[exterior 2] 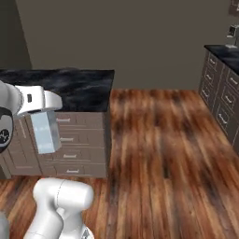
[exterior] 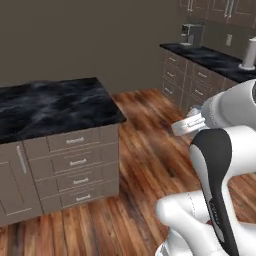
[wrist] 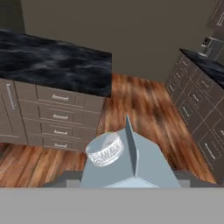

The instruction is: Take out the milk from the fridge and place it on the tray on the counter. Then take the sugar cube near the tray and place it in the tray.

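The milk (exterior 2: 45, 132), a pale grey-white carton with a gabled top, hangs upright in my hand in front of the island's drawers. My gripper (exterior 2: 43, 116) is shut on it from the side. In the hand view the milk (wrist: 131, 164) sits close up, its round cap and roof ridge toward the camera, with a dark fingertip (wrist: 65, 178) beside it. A black marble counter (exterior: 50, 107) tops the island to the left and ahead. A second counter (exterior: 212, 59) runs along the right wall. The fridge, the tray and the sugar cube are out of view.
A wide strip of wooden floor (exterior 2: 158, 154) lies between the island's drawers (exterior: 75, 165) and the right-hand cabinets (exterior 2: 221, 107). On the far counter stand a coffee machine (exterior: 191, 34) and a white paper-towel roll (exterior: 248, 54).
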{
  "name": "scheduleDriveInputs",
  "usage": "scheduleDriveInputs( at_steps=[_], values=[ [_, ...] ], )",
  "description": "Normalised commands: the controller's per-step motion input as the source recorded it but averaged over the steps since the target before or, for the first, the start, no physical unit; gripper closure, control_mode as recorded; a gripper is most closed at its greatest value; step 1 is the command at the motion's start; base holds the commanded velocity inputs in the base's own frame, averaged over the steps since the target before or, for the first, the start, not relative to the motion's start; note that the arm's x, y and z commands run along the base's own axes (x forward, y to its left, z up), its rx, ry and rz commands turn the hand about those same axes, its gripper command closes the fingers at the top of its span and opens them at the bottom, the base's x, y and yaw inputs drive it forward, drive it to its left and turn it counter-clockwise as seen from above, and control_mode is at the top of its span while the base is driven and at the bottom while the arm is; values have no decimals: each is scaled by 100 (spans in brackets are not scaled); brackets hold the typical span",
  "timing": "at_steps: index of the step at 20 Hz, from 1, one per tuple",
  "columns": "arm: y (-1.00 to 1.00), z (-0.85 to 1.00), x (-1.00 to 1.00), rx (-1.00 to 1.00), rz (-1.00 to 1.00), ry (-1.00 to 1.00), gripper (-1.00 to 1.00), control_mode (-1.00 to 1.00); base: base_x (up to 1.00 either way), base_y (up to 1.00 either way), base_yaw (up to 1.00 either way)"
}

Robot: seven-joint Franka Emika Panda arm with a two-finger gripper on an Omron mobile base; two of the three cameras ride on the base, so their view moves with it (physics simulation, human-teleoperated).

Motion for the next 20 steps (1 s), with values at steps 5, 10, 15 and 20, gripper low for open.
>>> scheduleDriveInputs(
  at_steps=[5, 10, 15, 20],
  values=[
    [0, 0, 0, 0, 0, 0, 100, 100, 3, 63, 75],
    [0, 0, 0, 0, 0, 0, 100, 100, 20, 20, 88],
    [0, 0, 0, 0, 0, 0, 100, 100, 4, 8, 98],
    [0, 0, 0, 0, 0, 0, 100, 100, 0, 5, 100]
  ],
)
